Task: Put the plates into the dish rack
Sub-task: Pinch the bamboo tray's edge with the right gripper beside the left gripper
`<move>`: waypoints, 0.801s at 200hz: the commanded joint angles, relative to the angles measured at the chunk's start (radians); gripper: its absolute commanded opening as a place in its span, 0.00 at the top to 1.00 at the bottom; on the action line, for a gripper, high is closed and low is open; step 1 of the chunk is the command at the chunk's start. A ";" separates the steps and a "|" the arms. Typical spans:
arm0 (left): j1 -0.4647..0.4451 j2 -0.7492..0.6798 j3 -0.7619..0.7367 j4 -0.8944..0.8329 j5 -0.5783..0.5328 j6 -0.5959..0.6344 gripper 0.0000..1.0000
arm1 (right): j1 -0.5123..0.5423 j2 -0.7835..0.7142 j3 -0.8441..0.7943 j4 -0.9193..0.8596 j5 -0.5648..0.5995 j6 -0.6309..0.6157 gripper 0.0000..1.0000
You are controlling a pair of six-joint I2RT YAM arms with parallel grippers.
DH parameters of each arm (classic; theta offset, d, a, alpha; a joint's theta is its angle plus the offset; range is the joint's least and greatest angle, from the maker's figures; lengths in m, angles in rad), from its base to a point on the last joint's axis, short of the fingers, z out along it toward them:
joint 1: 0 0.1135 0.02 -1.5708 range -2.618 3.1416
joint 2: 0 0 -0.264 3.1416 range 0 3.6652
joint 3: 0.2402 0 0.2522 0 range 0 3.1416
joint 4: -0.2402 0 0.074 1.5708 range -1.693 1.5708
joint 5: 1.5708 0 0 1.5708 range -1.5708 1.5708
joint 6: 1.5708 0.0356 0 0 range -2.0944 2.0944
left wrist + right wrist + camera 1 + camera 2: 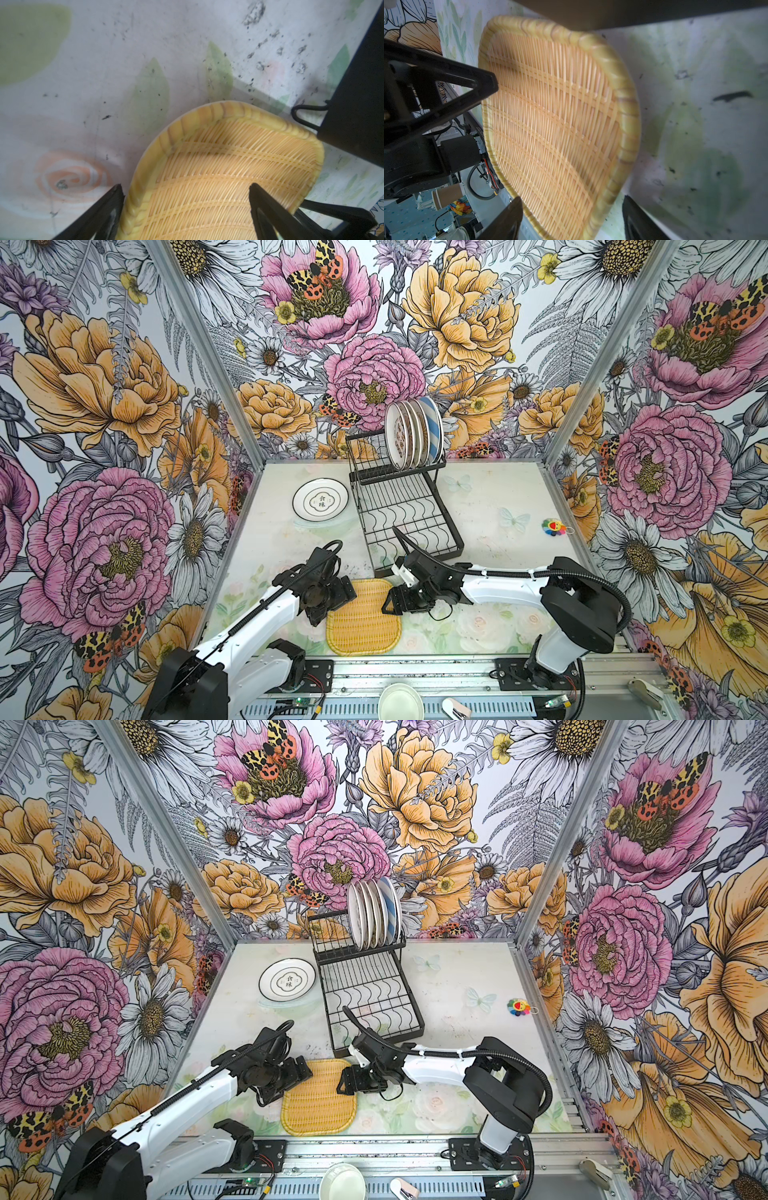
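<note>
Tray: yellow woven tray (363, 622) lies on the counter (498, 497) near its front edge, just beside the near corner of the dish rack (407, 506), between the two arms.
Left tool: left tool (186, 187) stands wide, astride the tray's rim. One finger (108, 207) is outside over the counter, the other over the weave. No pinch visible.
Right tool: right tool (571, 199) has its fingers apart, astride the opposite rim, with a gap on both sides.
Tray contact: cannot tell whether either tool touches the rim.
Rack, upper tier: upright plates (409, 435) stand in a row at the right end, with the blue-striped plate (434, 429) rightmost.
Loose plate: white plate with characters (320, 499) lies flat on the counter, just left of the rack.
</note>
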 commanded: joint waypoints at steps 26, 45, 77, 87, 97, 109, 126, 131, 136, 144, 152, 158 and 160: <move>-0.029 0.008 -0.013 0.038 0.015 -0.002 0.12 | 0.003 0.047 0.004 0.052 -0.035 0.021 0.26; -0.032 0.000 -0.016 0.041 0.016 -0.003 0.13 | 0.001 0.067 0.011 0.059 -0.048 0.015 0.26; -0.034 0.003 -0.022 0.051 0.023 -0.004 0.15 | 0.001 0.100 0.025 0.087 -0.086 0.001 0.26; -0.036 0.002 -0.023 0.051 0.024 -0.005 0.16 | 0.000 0.109 0.029 0.101 -0.099 -0.002 0.26; -0.038 0.000 -0.024 0.053 0.024 -0.006 0.16 | 0.001 0.118 0.032 0.123 -0.120 -0.004 0.26; -0.038 -0.002 -0.023 0.052 0.023 -0.005 0.17 | 0.000 0.125 0.029 0.155 -0.143 -0.002 0.26; -0.040 -0.001 -0.025 0.054 0.026 -0.006 0.18 | -0.001 0.135 0.032 0.189 -0.168 -0.002 0.27; -0.040 -0.001 -0.025 0.054 0.026 -0.005 0.18 | -0.001 0.138 0.036 0.189 -0.171 -0.004 0.27; -0.040 -0.002 -0.025 0.055 0.028 -0.004 0.18 | 0.000 0.139 0.041 0.191 -0.174 -0.005 0.27; -0.038 -0.002 -0.024 0.056 0.029 -0.003 0.19 | -0.001 0.142 0.045 0.197 -0.181 -0.011 0.27; -0.040 -0.005 -0.024 0.056 0.031 -0.003 0.20 | 0.000 0.142 0.051 0.197 -0.182 -0.015 0.27; -0.041 -0.005 -0.024 0.055 0.032 -0.002 0.20 | 0.000 0.142 0.054 0.198 -0.183 -0.018 0.27; -0.041 -0.006 -0.024 0.056 0.033 -0.001 0.20 | 0.000 0.141 0.053 0.199 -0.183 -0.019 0.27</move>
